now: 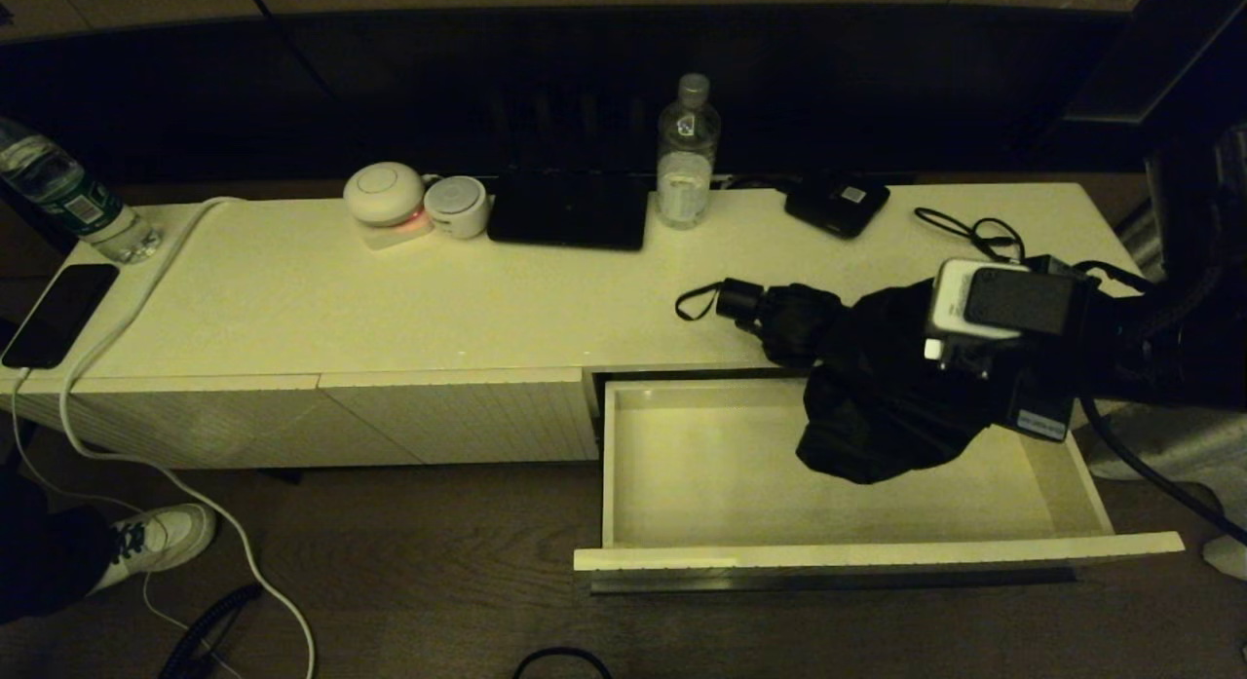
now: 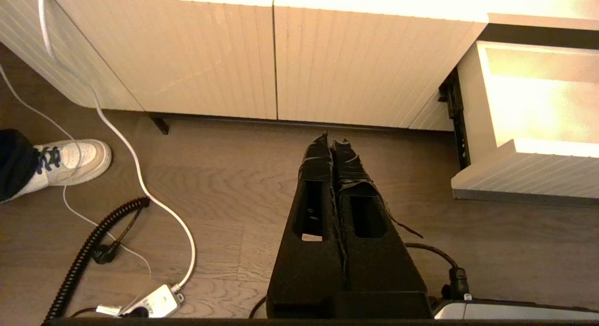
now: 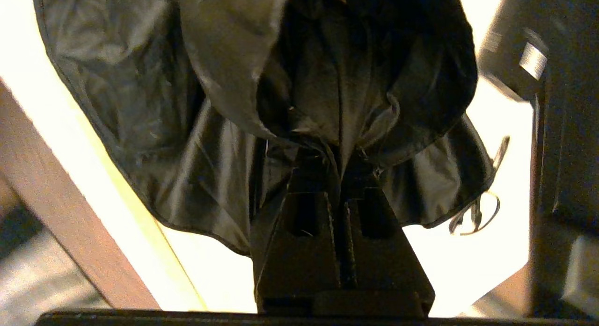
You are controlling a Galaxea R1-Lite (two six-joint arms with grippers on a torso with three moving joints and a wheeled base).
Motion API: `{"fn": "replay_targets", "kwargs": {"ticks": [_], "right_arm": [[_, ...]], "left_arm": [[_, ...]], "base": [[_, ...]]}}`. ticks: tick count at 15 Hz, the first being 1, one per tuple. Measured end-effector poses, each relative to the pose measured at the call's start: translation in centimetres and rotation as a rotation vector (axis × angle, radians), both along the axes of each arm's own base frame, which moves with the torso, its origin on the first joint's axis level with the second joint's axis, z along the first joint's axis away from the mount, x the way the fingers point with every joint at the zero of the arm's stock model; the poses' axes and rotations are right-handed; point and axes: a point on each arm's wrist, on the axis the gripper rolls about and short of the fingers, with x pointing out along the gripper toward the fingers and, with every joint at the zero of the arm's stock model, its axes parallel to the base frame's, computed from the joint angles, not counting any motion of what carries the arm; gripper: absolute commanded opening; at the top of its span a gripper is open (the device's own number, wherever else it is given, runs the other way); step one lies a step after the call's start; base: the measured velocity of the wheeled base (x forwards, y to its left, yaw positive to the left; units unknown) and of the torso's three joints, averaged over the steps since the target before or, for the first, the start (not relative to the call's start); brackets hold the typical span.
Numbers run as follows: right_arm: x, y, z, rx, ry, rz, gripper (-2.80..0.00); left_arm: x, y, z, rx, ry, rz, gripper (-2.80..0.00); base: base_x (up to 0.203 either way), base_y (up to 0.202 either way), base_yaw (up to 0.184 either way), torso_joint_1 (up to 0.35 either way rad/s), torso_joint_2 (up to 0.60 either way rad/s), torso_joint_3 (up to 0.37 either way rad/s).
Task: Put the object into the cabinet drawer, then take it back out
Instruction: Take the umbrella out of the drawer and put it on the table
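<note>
The black fabric bundle (image 1: pixel 857 377) hangs in the air over the back right part of the open cabinet drawer (image 1: pixel 701 465), its strap loop and stubby end pointing left over the cabinet top. My right gripper (image 3: pixel 339 153) is shut on its folds, and loose fabric (image 3: pixel 164 129) drapes down around the fingers. The drawer is pulled out and its pale interior (image 2: pixel 538 101) holds nothing I can see. My left gripper (image 2: pixel 331 139) is shut on nothing, high above the wooden floor in front of the closed ribbed panels, left of the drawer.
On the cabinet top stand two water bottles (image 1: pixel 687 153), a flat black device with a white label (image 1: pixel 838 204), a thin black cable (image 1: pixel 974 231), a dark tray (image 1: pixel 570 211), two round white gadgets (image 1: pixel 409 202), a phone (image 1: pixel 58 314). A white cord (image 2: pixel 140 176) and a shoe (image 2: pixel 70 160) lie on the floor.
</note>
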Motion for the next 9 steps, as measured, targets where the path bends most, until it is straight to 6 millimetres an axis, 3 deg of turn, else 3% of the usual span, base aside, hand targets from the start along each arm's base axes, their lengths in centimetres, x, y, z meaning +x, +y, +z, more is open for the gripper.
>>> {"fn": "replay_targets", "kwargs": {"ticks": [4, 9], "right_arm": [[1.7, 2.0, 1.6, 0.257, 0.001, -0.161, -2.8], [4.2, 4.5, 1.7, 0.521, 0.042, -0.333, -2.8]], "left_arm": [[0.0, 0.0, 0.0, 0.0, 0.0, 0.0, -2.8], [0.0, 0.0, 0.0, 0.0, 0.0, 0.0, -2.8]], "base": [[0.0, 0.0, 0.0, 0.0, 0.0, 0.0], [0.0, 0.0, 0.0, 0.0, 0.0, 0.0]]}}
